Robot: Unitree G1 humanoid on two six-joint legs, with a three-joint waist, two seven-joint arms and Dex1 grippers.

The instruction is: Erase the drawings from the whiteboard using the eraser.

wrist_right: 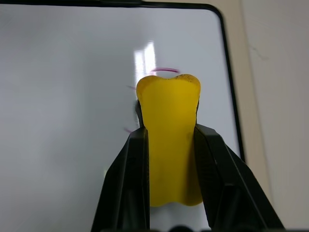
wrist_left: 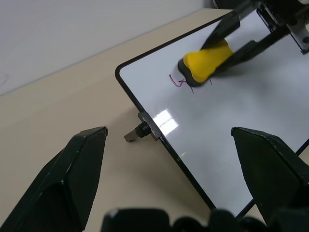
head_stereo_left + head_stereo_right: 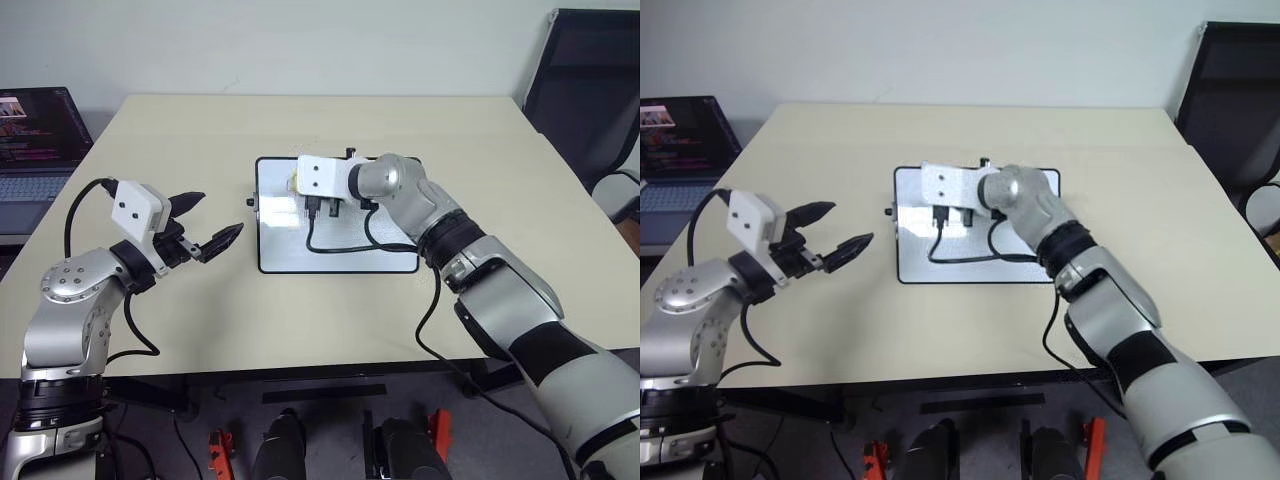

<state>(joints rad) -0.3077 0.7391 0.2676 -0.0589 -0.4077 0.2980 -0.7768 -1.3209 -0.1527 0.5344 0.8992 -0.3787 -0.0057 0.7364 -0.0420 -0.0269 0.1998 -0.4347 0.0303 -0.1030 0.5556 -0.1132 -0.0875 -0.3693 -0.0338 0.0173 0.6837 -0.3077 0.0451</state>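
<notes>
Right now I see my right gripper (image 1: 169, 145) clamped on the small yellow oblong eraser (image 2: 205, 63), pressing it onto thin red drawings (image 2: 179, 81) near the black-framed glossy whiteboard's (image 3: 340, 262) left end, while my left gripper (image 3: 212, 222) hovers wide beside the board.

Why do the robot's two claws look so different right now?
The right gripper is shut on the yellow eraser, while the left gripper is open and holds nothing. The right gripper is over the whiteboard, by the red drawings; the left gripper waits beside the board. Both have two black fingers.
</notes>
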